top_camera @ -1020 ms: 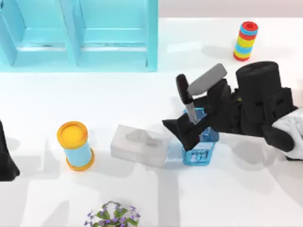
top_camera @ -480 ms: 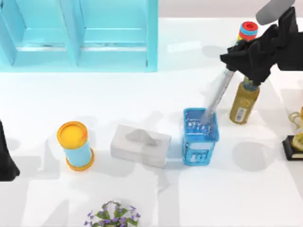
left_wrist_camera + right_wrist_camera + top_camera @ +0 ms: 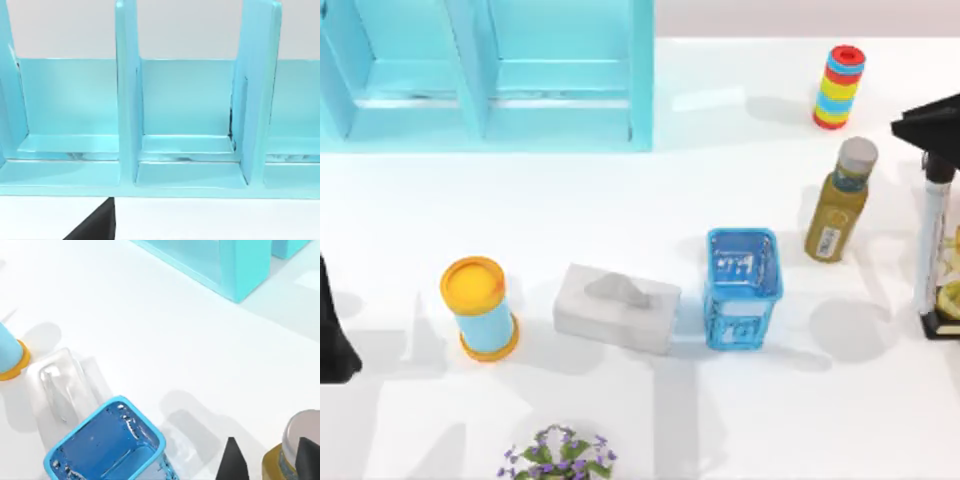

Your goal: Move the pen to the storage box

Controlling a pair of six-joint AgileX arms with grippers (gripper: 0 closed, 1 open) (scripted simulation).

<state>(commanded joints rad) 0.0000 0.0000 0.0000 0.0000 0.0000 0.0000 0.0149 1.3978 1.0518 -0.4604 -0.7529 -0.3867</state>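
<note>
Pen [image 3: 931, 240] hangs or lies directly below the right claw [image 3: 932, 125] at the far right edge of the tabletop [image 3: 620, 200]. Its black cap is nearest the claw and its pale barrel points away from it. I cannot tell whether the claw is clamped on the cap or has let go. The cap end meeting the claw suggests the cap is the chosen grip point, since a hold there lets the barrel drop tip-first into a container.

Just past the barrel's far end sits a gold ornament on a black base [image 3: 948, 300], close enough that a swing could clip it. Beside the claw, toward the middle of the tabletop, the olive bottle [image 3: 837, 215] stands upright, between the claw and the blue storage box [image 3: 740, 322]. The box is well apart from the claw, open side up and with nothing in it, so the task is not met as things lie. Beyond it is a grey tissue box [image 3: 617, 307]. Farthest off, the left claw [image 3: 332, 335] is parked at the opposite edge.

One second ago the pen stood inside the box with the claw over it. Half a second ago it was slanting out above the rim. Now both are over by the edge.
</note>
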